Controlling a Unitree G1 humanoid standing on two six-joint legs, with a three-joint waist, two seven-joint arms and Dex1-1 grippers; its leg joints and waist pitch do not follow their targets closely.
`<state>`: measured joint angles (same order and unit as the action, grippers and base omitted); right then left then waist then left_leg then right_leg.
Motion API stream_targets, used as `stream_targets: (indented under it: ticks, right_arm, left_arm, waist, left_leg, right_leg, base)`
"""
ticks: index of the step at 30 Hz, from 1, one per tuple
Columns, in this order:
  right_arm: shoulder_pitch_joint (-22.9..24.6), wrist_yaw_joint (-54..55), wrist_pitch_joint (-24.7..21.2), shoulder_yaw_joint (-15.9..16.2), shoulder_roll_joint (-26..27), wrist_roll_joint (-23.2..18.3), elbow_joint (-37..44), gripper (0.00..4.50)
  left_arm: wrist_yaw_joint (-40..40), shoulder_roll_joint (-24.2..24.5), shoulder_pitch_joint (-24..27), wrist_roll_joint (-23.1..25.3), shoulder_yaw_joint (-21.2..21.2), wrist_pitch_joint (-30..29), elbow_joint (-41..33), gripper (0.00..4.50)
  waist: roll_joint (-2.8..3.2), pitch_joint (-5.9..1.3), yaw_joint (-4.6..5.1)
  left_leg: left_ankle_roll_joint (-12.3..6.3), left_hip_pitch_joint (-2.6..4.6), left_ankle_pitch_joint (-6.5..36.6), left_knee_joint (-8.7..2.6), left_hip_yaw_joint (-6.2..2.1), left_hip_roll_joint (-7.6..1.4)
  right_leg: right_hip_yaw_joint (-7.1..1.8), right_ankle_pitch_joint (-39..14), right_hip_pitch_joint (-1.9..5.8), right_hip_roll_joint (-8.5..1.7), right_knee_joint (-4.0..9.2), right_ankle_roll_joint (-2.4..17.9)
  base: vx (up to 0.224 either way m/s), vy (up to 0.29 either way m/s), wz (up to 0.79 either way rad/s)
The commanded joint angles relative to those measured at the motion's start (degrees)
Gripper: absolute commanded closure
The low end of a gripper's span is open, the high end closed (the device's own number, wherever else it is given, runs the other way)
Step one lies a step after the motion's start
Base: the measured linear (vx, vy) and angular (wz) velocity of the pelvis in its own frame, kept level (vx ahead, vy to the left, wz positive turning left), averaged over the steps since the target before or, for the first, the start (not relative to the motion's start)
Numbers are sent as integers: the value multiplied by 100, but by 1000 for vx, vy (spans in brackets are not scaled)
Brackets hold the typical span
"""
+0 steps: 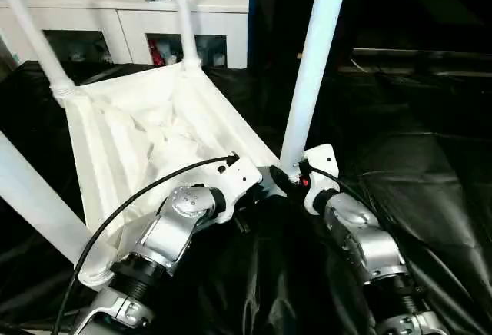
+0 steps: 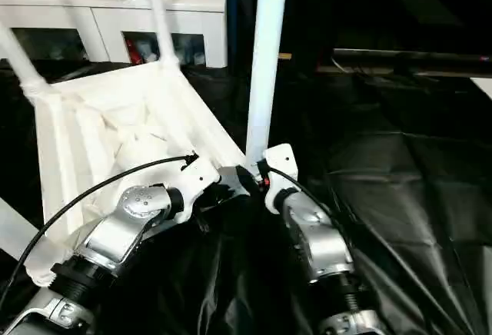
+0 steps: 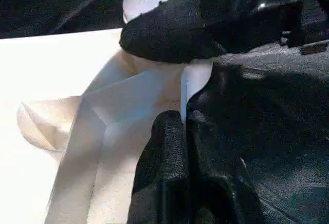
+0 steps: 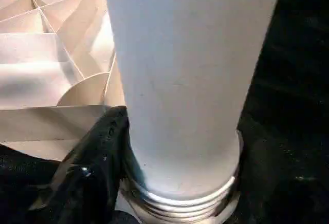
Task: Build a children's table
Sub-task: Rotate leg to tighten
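The small white plastic children's table (image 1: 154, 139) lies upside down on a black plastic sheet (image 1: 415, 197), its square top tilted so the ribbed underside faces up and towards the camera. Four long round tapered white legs stand up out of its corner sockets. One leg (image 1: 314, 66) rises from the corner nearest the robot's right arm, a second (image 1: 183, 12) from the far corner towards the white cabinet with glass doors (image 1: 123, 12), a third (image 1: 34, 39) from the far left corner, and a fourth (image 1: 38, 204) from the near left corner, leaning out across the left edge of the head view.

The left gripper (image 1: 257, 185) reaches in at the near edge of the tabletop, just beside the base of the right-hand leg. Its black fingers (image 3: 164, 172) are pressed together on the thin white rim of the tabletop (image 3: 191, 82), which the left wrist view shows passing between them at that corner.

The right gripper (image 1: 288, 177) sits at the foot of the same leg, where it enters the socket. In the right wrist view the leg (image 4: 190, 80) stands just ahead, its threaded collar (image 4: 185, 198) showing at the base, with one black finger (image 4: 97, 162) against its side. The jaws stand wide, spread to the width of the leg; whether they actually pinch it cannot be told.
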<state>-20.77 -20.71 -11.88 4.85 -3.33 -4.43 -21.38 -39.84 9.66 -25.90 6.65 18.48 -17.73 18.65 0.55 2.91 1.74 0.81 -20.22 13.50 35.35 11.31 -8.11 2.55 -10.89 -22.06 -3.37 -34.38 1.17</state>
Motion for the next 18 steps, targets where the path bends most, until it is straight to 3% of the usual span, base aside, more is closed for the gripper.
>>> stream_targets:
  ticks: [1, 3, 5, 11, 13, 18]
  right_arm:
    - [-18, -418, -37, 438, 256, -126, -30, 96]
    - [-21, -583, -8, 434, 144, -171, 21, 62]
    - [6, -1124, -51, 508, -206, -240, 227, 62]
    - [226, -2832, -196, 876, -1293, -400, 874, 56]
    - [329, -3492, -322, 1049, -1740, -478, 1104, 56]
    - [311, -3932, -310, 1146, -2074, -460, 1147, 56]
  left_arm:
    - [-46, -280, 2, -187, 159, 153, -151, 450]
    - [-189, -200, 62, -216, 173, 190, -222, 450]
    - [-525, -16, 189, -351, 184, 263, -384, 450]
    - [-1303, 479, 415, -567, 247, 430, -645, 450]
    - [-1618, 666, 442, -628, 261, 499, -684, 450]
    - [-2103, 904, 474, -770, 289, 552, -800, 450]
  waist:
    - [-57, -295, -19]
    - [-66, -287, -17]
    - [-60, -288, -27]
    - [-52, -296, -102]
    - [-61, -285, -135]
    - [-62, -275, -185]
  left_leg:
    - [-356, -31, 774, -476, -274, -539]
    - [-350, -21, 838, -482, -275, -543]
    - [-344, -28, 938, -479, -284, -547]
    - [-567, -1, 705, -454, -247, -564]
    - [-549, 4, 744, -463, -249, -563]
    - [-433, 18, 869, -477, -254, -575]
  right_leg:
    - [-340, -1304, 199, -585, 433, 1392]
    - [-337, -1405, 193, -584, 445, 1384]
    - [-337, -1529, 220, -595, 447, 1358]
    - [-337, -997, 205, -577, 399, 1486]
    - [-328, -1113, 215, -568, 413, 1474]
    - [-337, -1381, 197, -584, 427, 1449]
  base:
    - [0, 0, 0]
    - [0, 0, 0]
    - [0, 0, 0]
    - [0, 0, 0]
    - [0, 0, 0]
    - [0, 0, 0]
